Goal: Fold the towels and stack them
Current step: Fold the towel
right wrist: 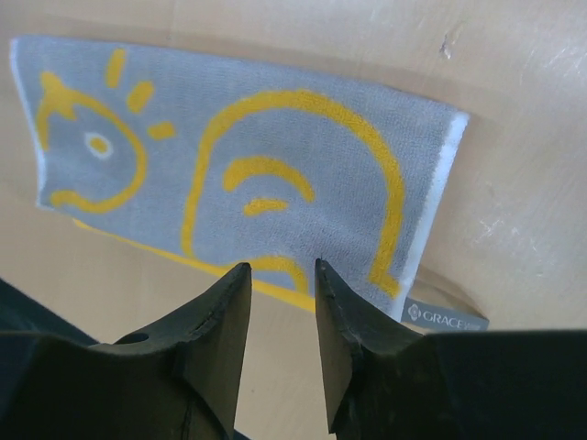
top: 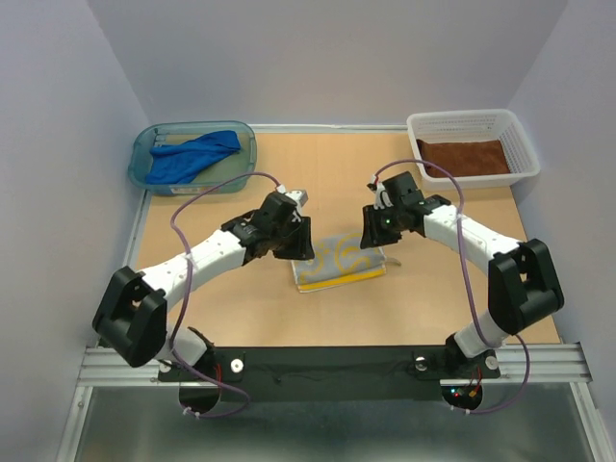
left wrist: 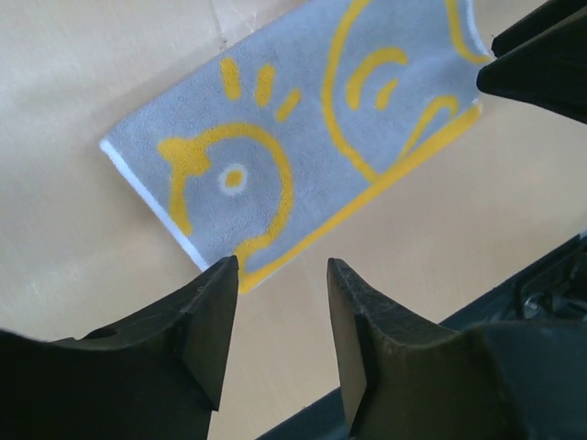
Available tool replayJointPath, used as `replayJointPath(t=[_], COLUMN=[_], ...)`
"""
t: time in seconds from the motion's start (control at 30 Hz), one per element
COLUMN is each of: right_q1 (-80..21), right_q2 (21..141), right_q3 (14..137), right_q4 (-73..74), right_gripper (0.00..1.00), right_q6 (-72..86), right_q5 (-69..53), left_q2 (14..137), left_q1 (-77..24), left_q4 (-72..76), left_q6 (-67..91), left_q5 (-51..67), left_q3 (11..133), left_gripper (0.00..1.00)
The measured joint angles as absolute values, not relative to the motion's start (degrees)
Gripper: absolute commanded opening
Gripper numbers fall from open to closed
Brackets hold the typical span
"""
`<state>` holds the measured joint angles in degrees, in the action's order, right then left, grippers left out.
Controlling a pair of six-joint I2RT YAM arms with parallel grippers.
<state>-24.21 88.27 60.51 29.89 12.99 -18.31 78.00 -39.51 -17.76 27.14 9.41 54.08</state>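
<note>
Yellow towel (top: 339, 262): folded flat in the middle of the counter (top: 462, 298), between the two hands. Its grey face with yellow line drawings is up, and a small label tab sticks out at one corner.
Left hand (left wrist: 280, 275): fingers apart with nothing between them, poised just off one corner of the yellow towel.
Right hand (right wrist: 280, 270): fingers parted by a narrow gap and empty, tips over the towel's yellow-bordered edge.
Blue towel (top: 197, 154): crumpled inside the teal tub (top: 144, 173) at the far left corner.
Rust-brown towel (top: 462, 157): lying flat in the white basket (top: 520, 144) at the far right corner.
</note>
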Motion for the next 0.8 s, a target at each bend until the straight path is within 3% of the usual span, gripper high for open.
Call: replayJointPath(t=[0.23,0.43,0.8], right_q1=[-25.6,-25.8,-26.0], right_q2=[91.5,88.5,79.9], right_q3=[55.3,47.7,37.7], right_q4=[28.0,26.0,19.2], right_gripper=[0.37,0.37,0.39], right_q6=[15.7,17.9,24.2], right_q5=[-14.3,-13.5,-13.5], left_q2=[86.6,86.2,83.0], left_q1=[-40.9,-41.1,-41.2], left_q4=[-16.3,-14.7,-11.2], left_q6=[27.2,28.4,29.7], left_q5=[9.1,10.9,11.1], left_q3=[52.2,43.7,39.8], left_gripper=[0.37,0.37,0.37])
